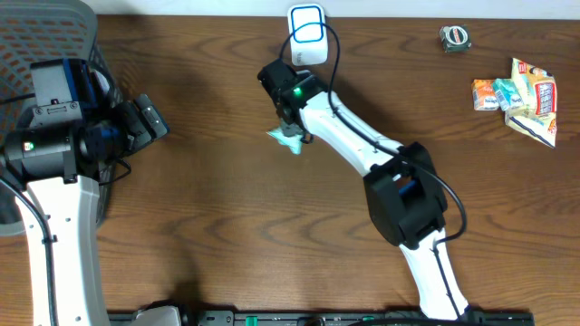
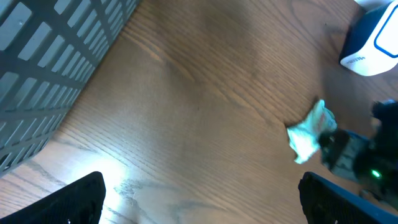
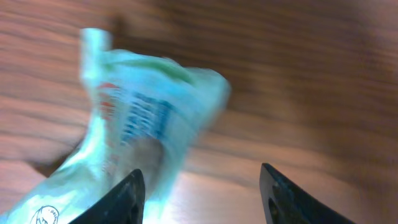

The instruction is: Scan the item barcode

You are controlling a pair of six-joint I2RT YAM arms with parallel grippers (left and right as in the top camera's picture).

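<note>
While right tool (image 3: pixel 200 179) stands half-spread, one finger touches packet (image 3: pixel 140 118) | left tool (image 2: pixel 200 186) spread wide

light: even, moderate | glare: table (image 2: pixel 121 180) patch | blur: packet (image 3: pixel 137 124) motion-smeared, right wrist

Mint-green packet (image 3: pixel 143 124) with blue-red print, white blue-trimmed scanner (image 1: pixel 308 34), brown wood-grain table (image 1: pixel 227 208)

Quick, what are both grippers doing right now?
Left gripper: open, empty.
Right gripper: open, pale green crinkled plastic packet beside one finger, not clamped.
</note>
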